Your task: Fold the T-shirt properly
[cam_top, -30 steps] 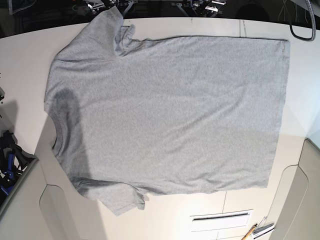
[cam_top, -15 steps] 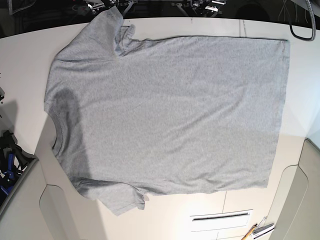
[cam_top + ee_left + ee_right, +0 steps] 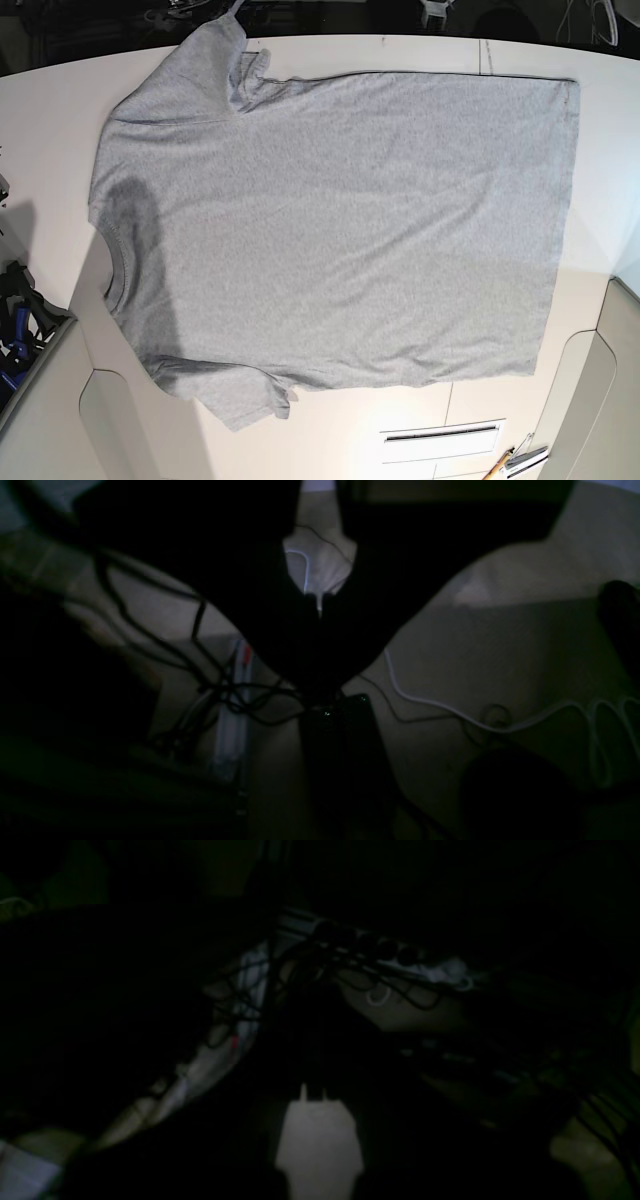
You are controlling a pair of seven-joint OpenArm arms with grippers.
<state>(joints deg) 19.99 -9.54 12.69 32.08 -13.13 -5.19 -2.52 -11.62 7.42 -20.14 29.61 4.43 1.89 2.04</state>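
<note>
The heather-grey T-shirt [image 3: 340, 220] lies spread flat on the white table [image 3: 605, 180] in the base view, plain side up. Its ribbed neck is at the left, its hem at the right, and one sleeve sits at the far left corner and one at the near left. Only the fingertips of my right gripper show in the base view, at the far edge by the far left sleeve. In the dim left wrist view, my left gripper [image 3: 320, 690] is a dark silhouette with its fingers meeting, holding nothing, above a floor with cables. In the very dark right wrist view, my right gripper [image 3: 310, 1000] also looks shut and empty.
A narrow slot [image 3: 440, 433] is cut in the table's near side, with a pencil and clip [image 3: 515, 462] beside it. Blue-black gear [image 3: 15, 320] sits at the left edge. Both wrist views show cables [image 3: 475, 720] and a power strip [image 3: 400, 957] on the floor.
The arm parts and the cable loop along the far edge of the base view have partly drawn back out of sight. The T-shirt has not moved.
</note>
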